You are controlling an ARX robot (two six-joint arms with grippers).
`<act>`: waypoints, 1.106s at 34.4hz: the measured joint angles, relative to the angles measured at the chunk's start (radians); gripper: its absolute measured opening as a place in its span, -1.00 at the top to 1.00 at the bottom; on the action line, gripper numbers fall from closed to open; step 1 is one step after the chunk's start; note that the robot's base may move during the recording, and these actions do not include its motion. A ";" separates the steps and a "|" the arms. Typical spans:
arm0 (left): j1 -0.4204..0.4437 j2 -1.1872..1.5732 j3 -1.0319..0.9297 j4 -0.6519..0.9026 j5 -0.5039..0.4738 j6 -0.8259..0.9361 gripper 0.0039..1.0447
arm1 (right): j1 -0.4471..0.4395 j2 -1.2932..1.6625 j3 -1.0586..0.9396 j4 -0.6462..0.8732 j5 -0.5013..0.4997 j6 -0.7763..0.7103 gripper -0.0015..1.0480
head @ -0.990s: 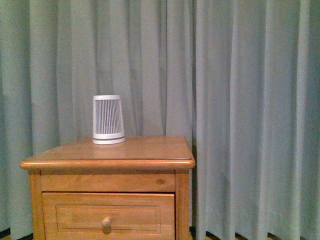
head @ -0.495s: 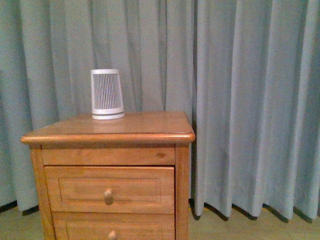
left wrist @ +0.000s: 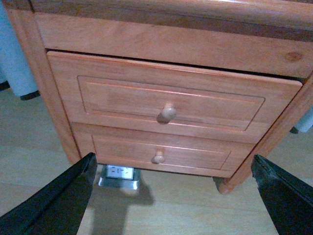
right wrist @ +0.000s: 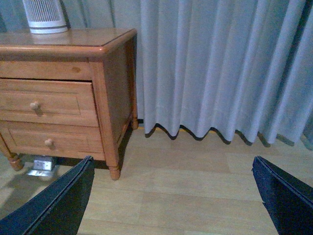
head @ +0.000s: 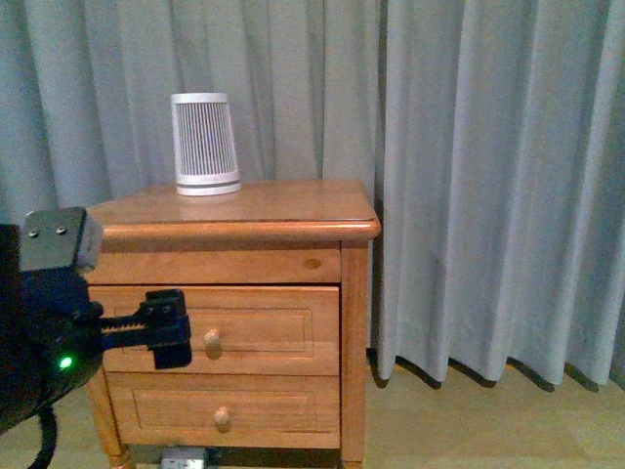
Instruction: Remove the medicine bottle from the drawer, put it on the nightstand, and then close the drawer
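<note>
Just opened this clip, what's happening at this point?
The left gripper is open and level with the knob of the upper drawer, still well short of it and gripping nothing. The drawer looks shut or nearly so, and no medicine bottle is visible. A white slatted device stands on the nightstand. The right arm's fingers are spread open and empty, off to the nightstand's side.
</note>
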 joint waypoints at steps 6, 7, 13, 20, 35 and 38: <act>-0.013 0.189 0.206 -0.013 0.020 0.048 -0.88 | 0.000 0.000 0.000 0.000 0.000 0.000 -0.87; -0.014 0.206 0.224 -0.016 0.021 0.055 -0.88 | 0.000 0.000 0.000 0.000 0.000 0.000 -0.87; -0.016 0.337 0.359 -0.043 0.039 0.101 -0.88 | 0.000 0.000 0.000 0.000 0.000 0.000 -0.87; -0.016 0.457 0.499 -0.067 0.047 0.154 -0.88 | 0.000 0.000 0.000 0.000 0.000 0.000 -0.87; -0.010 0.652 0.727 -0.161 0.042 0.160 -0.88 | 0.000 0.000 0.000 0.000 0.000 0.000 -0.87; -0.004 0.668 0.753 -0.174 0.042 0.148 -0.88 | 0.000 0.000 0.000 0.000 0.000 0.000 -0.87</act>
